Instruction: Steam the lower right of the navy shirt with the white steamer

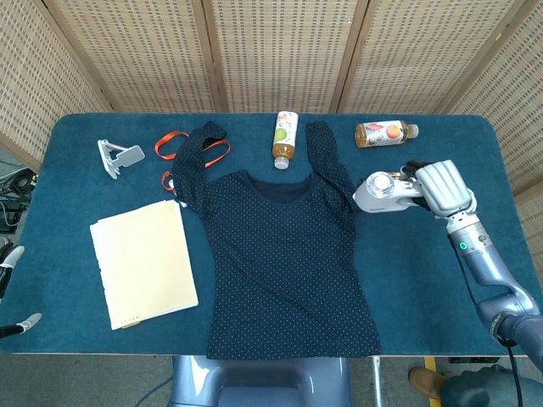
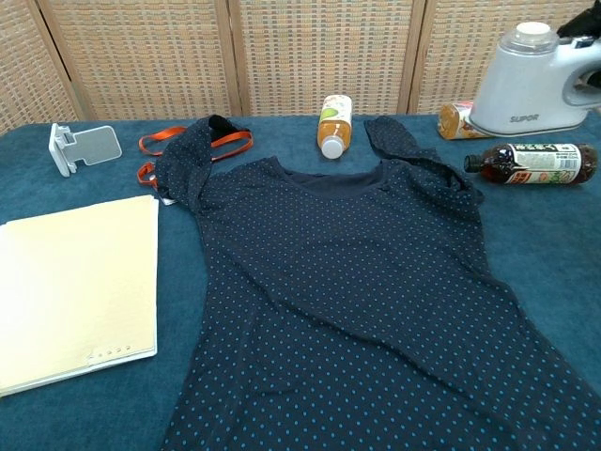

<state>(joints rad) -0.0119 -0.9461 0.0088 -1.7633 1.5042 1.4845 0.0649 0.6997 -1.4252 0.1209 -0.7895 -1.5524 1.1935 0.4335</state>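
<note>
Gripping the white steamer (image 2: 535,85) marked SUPOR, the right hand (image 1: 443,188) hovers beside the navy shirt (image 1: 284,254).

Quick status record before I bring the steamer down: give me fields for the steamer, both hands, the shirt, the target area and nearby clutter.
steamer: white steamer held above the table, beside the shirt's right sleeve
right hand: right hand grips the steamer's handle
left hand: left hand at the table's left edge, only fingertips visible, holding nothing
shirt: navy shirt lies spread on the blue table, neck away from the robot
target: lower right hem, bare, steamer not yet over it
clutter: notebook, phone stand, orange strap, bottles
</note>
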